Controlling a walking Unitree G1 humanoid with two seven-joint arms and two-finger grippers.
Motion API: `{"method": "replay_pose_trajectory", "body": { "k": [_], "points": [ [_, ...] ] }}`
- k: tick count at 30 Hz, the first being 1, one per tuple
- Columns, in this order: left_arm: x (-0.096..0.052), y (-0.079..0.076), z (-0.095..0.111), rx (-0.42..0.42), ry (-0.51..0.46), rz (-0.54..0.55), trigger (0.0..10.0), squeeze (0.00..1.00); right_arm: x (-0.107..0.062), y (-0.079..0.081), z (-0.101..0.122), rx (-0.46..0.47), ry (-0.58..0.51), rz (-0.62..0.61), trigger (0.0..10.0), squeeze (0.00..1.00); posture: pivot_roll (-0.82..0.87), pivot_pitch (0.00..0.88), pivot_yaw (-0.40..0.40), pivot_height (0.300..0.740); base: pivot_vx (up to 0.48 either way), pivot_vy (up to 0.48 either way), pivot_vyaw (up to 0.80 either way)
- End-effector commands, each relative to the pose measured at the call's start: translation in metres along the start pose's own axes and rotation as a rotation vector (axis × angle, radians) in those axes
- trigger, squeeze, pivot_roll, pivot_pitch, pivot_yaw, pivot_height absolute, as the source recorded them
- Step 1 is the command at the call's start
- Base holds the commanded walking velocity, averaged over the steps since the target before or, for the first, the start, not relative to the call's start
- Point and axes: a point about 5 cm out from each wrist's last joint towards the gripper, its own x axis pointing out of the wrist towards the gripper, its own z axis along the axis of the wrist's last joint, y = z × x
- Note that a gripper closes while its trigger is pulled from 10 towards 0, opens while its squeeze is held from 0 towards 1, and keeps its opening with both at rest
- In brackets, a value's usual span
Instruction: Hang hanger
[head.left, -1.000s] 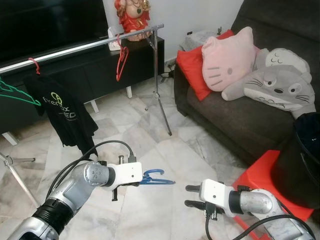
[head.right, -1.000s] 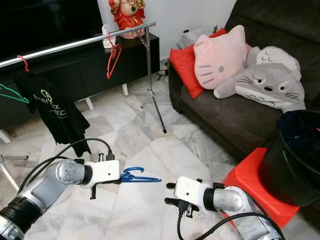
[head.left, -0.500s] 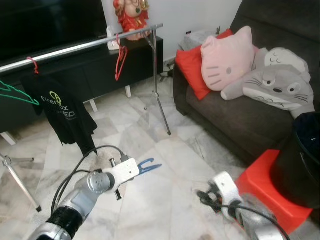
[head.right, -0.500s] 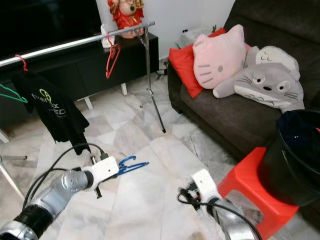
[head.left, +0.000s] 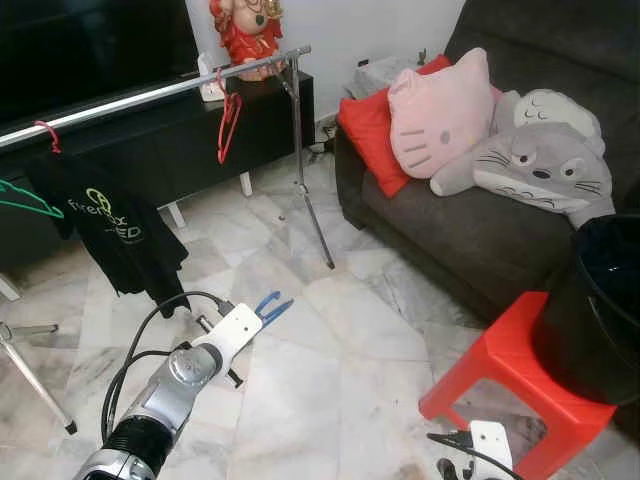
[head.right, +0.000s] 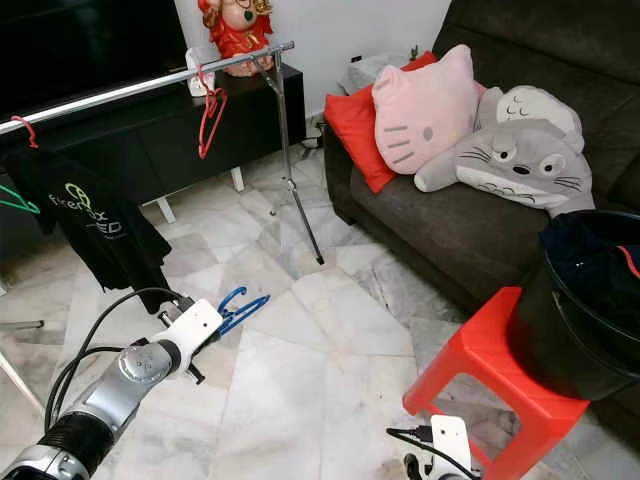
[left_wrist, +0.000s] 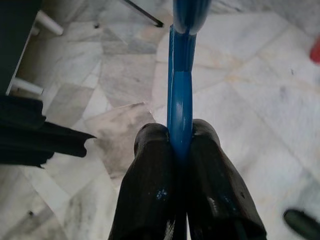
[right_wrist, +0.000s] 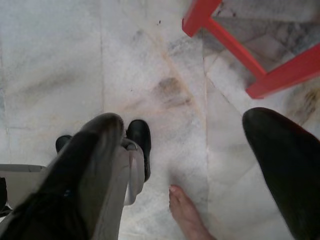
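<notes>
A blue hanger (head.left: 270, 307) sticks out of my left gripper (left_wrist: 175, 131), which is shut on its flat shank low over the marble floor. Its hook end points toward the silver clothes rail (head.left: 150, 95) at the back left. On that rail hang a red hanger (head.left: 227, 125), a black T-shirt (head.left: 110, 225) on another red hanger, and a green hanger (head.left: 25, 195). My right gripper (right_wrist: 182, 120) hangs low at my side, pointing at the floor, open with nothing between its fingers. Its white wrist (head.left: 487, 440) shows at the bottom edge.
A dark sofa (head.left: 470, 230) with a red cushion, a pink cat pillow and a grey plush stands on the right. A red stool (head.left: 510, 375) carries a black bucket (head.left: 600, 310). The rail's leg (head.left: 310, 190) stands mid-floor. A person's bare foot (right_wrist: 187, 215) is near my right gripper.
My left arm has reached forward with the blue hanger toward the rail. My right arm has dropped out of the front to hang at my side. The camera has shifted.
</notes>
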Motion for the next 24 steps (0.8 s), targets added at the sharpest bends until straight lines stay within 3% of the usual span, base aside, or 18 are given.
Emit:
{"method": "replay_pose_trajectory", "body": {
  "k": [1, 4, 5, 8, 9, 14, 24],
  "points": [
    [-0.001, 0.004, 0.000, -0.025, 0.002, 0.025, 10.0, 0.00, -0.001, 0.002, -0.011, 0.014, 0.026, -0.002, 10.0, 1.00, -0.17, 0.000, 0.060, 0.740, 0.000, 0.000, 0.00],
    [0.000, 0.001, 0.007, -0.076, -0.027, 0.033, 10.0, 0.00, -0.002, 0.004, -0.026, 0.023, 0.070, -0.012, 10.0, 0.95, -0.17, 0.000, 0.063, 0.740, 0.000, 0.000, 0.00],
    [0.000, 0.001, 0.010, -0.099, -0.042, 0.036, 10.0, 0.00, -0.003, 0.004, -0.028, 0.024, 0.073, -0.016, 10.0, 0.05, -0.17, 0.000, 0.064, 0.740, 0.000, 0.000, 0.00],
    [0.000, 0.001, 0.014, -0.143, -0.069, 0.048, 10.0, 0.00, -0.003, 0.006, -0.030, 0.029, 0.067, -0.015, 10.0, 0.00, -0.17, 0.000, 0.064, 0.740, 0.000, 0.000, 0.00],
    [0.000, 0.002, 0.016, -0.159, -0.074, 0.057, 10.0, 0.00, -0.003, 0.007, -0.030, 0.040, 0.057, -0.015, 0.0, 0.00, -0.18, 0.000, 0.069, 0.740, 0.000, 0.000, 0.00],
    [0.000, 0.004, 0.019, -0.165, -0.079, 0.066, 10.0, 0.00, -0.004, 0.007, -0.033, 0.114, 0.042, -0.037, 0.0, 0.00, -0.18, 0.000, 0.072, 0.740, 0.000, 0.000, 0.00],
    [-0.001, -0.001, 0.028, -0.213, -0.132, 0.041, 10.0, 0.00, -0.005, 0.005, -0.041, 0.096, 0.062, -0.045, 0.0, 0.00, -0.18, 0.000, 0.079, 0.740, 0.000, 0.000, 0.00]
  ]
}}
